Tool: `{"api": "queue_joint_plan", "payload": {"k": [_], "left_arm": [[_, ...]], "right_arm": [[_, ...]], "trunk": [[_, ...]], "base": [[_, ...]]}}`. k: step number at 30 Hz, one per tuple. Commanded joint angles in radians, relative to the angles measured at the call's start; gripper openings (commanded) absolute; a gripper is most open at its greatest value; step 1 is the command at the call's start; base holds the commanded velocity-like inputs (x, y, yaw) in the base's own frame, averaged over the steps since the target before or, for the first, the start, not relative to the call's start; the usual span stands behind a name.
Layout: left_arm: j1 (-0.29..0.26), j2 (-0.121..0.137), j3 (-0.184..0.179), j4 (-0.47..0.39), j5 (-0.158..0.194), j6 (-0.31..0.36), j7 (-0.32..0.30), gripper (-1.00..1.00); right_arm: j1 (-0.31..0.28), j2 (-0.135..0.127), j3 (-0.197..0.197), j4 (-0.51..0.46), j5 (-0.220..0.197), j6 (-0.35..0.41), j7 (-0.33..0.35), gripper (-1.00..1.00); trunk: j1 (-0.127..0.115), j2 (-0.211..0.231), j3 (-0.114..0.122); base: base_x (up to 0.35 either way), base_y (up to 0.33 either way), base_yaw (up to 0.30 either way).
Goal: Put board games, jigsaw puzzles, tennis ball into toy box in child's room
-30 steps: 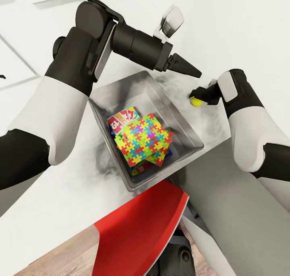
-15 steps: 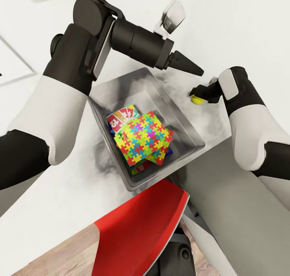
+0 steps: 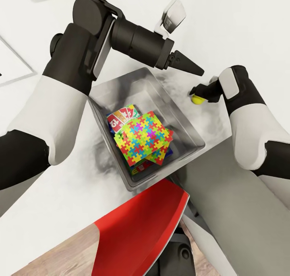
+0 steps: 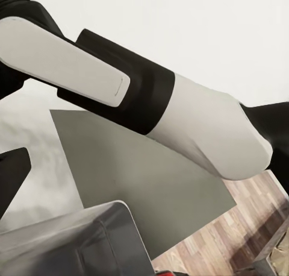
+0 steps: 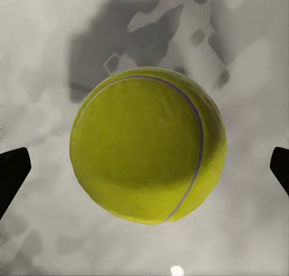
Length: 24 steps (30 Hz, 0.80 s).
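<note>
The toy box (image 3: pixel 135 89) sits in the middle of the table (image 3: pixel 60 187). Inside it, the jigsaw puzzles (image 3: pixel 143 141) lie stacked on top of the board games (image 3: pixel 122 117), whose edges stick out from under them. The tennis ball (image 3: pixel 197 100) rests on the table just beyond the box's right wall. My right gripper (image 3: pixel 198 94) hangs right over it, open. In the right wrist view the ball (image 5: pixel 147 144) sits between the two fingertips (image 5: pixel 12 173), with a gap on each side. My left gripper (image 3: pixel 189 65) hovers above the box's far corner, open and empty.
A red chair back (image 3: pixel 141 227) stands against the table's near edge in front of the box. The lower dark grey table section (image 3: pixel 225 195) lies to the right, under my right arm. The box corner (image 4: pixel 78 240) and wood floor (image 4: pixel 241 228) show in the left wrist view.
The whole view shifted a little a second ago. The right gripper stays over the ball and the left arm holds still.
</note>
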State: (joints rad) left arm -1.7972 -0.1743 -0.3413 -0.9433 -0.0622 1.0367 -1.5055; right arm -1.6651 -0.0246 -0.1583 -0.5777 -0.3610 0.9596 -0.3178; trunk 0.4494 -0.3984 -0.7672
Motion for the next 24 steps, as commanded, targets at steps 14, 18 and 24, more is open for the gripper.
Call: {"api": "queue_joint_plan", "payload": {"k": [14, 18, 24], "left_arm": [[-0.001, 0.000, -0.001, 0.000, -0.007, 0.010, -0.007, 1.00], [-0.001, 0.000, -0.001, 0.000, -0.007, 0.010, -0.007, 1.00], [-0.001, 0.000, -0.001, 0.000, -0.007, 0.010, -0.007, 1.00]], "right_arm": [[-0.005, -0.001, -0.001, 0.000, -0.012, 0.005, -0.009, 1.00], [-0.005, -0.001, -0.002, 0.001, -0.014, 0.002, -0.009, 1.00], [-0.006, -0.002, -0.003, 0.002, -0.016, 0.002, -0.009, 1.00]], "trunk": [[0.001, -0.002, -0.001], [0.001, -0.002, -0.001], [0.001, -0.002, -0.001]], "base": [[0.000, 0.000, 0.000], [0.000, 0.000, 0.000], [0.000, 0.000, 0.000]]}}
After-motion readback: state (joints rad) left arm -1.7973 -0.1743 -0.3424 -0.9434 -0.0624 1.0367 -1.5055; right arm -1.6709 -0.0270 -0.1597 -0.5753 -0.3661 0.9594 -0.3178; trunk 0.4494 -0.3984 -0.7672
